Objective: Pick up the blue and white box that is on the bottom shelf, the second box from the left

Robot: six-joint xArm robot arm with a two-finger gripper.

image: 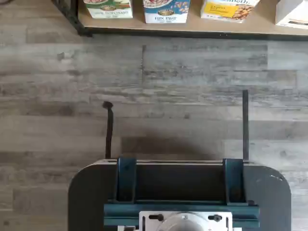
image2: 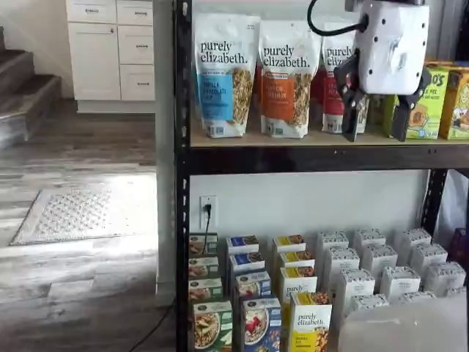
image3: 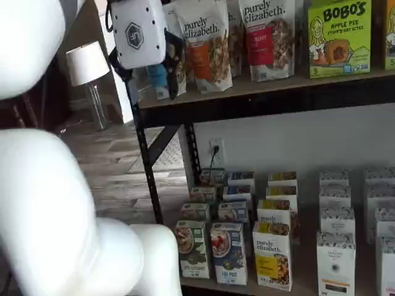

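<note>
We see the black metal-post rack (image2: 182, 176) filling both shelf views, its wood-toned tier (image2: 308, 139) carrying tall granola bags (image2: 223, 73) and green Bobo's boxes (image3: 339, 37). In a shelf view the robot's white arm (image3: 43, 203) bulks across the near side of the picture. Below, the bottom shelf (image3: 308, 285) bears rows of small cartons running front to back, with white-topped cartons (image2: 381, 275) toward one side.

The gripper (image2: 377, 121) hangs up at the height of the wood-toned tier, in front of the bags and well apart from the lower cartons. We can see its white body and two black fingers (image2: 352, 110) spread with a plain gap between them, and nothing sits in that gap; it holds nothing.

The blue and white box (image3: 228, 253) stands upright at the front of its row on the bottom shelf, between a green-fronted carton (image3: 191, 246) and a yellow-fronted carton (image3: 271, 256), just beside each. In the wrist view we see the same three fronts at the shelf's edge, past a stretch of grey wood-look floor (image: 154, 96), with the dark mount (image: 179, 192) and its teal brackets close to the camera.
</note>
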